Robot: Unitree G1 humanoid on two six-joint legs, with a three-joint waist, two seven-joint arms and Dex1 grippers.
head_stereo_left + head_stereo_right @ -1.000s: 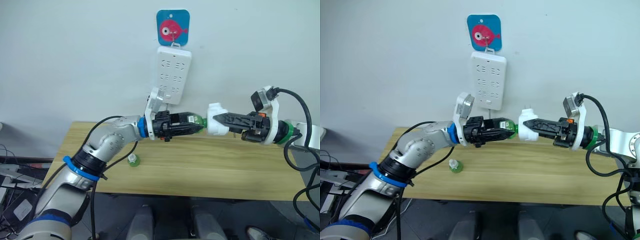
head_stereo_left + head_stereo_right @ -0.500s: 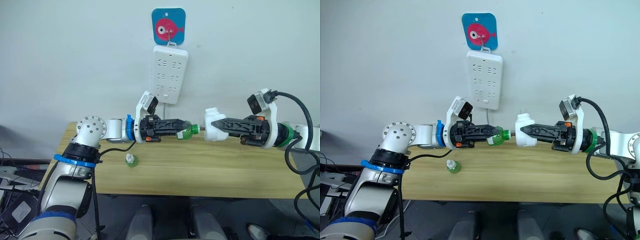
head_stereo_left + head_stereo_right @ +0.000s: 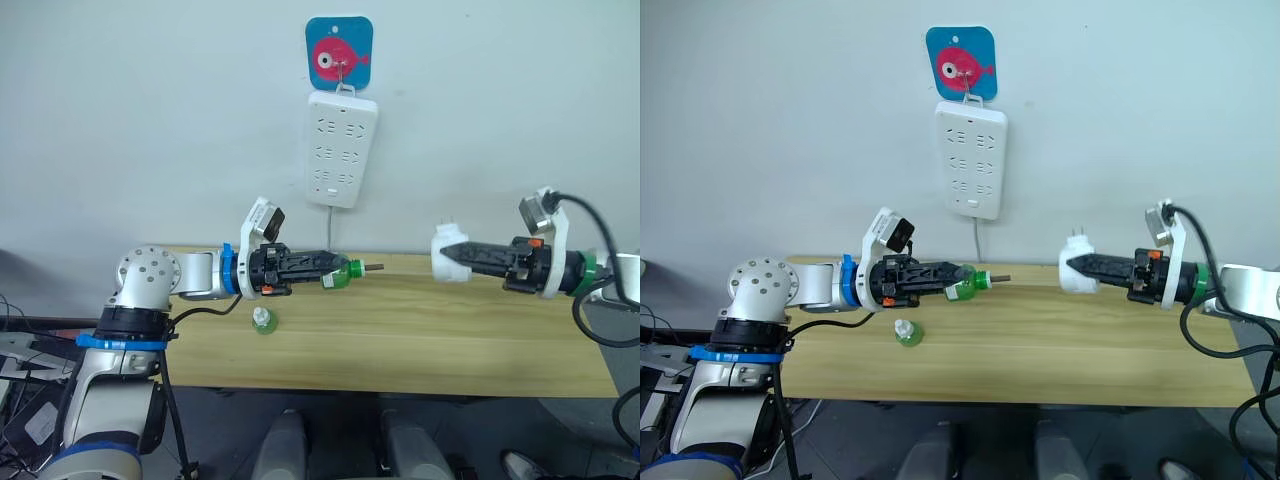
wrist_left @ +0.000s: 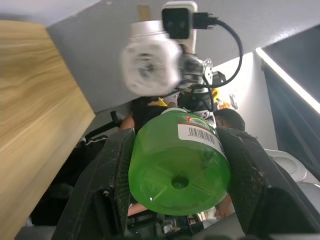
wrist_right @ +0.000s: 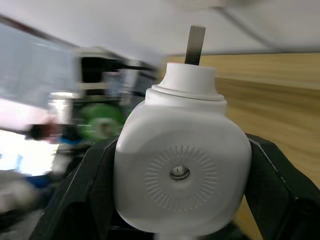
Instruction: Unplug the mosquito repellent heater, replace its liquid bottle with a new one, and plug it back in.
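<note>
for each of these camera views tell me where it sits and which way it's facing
Head stereo pair: looks forward and down at table and power strip; both arms show.
Left wrist: looks along the left end effector, gripping the green bottle, toward the heater.
Right wrist: looks along the right end effector, gripping the heater.
Shared: heater, bottle.

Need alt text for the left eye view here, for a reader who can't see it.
Over a wooden table, the left gripper holds a green bottle and the right gripper holds the white heater, with a gap between them. A second bottle stands on the table; a power strip hangs on the wall.
</note>
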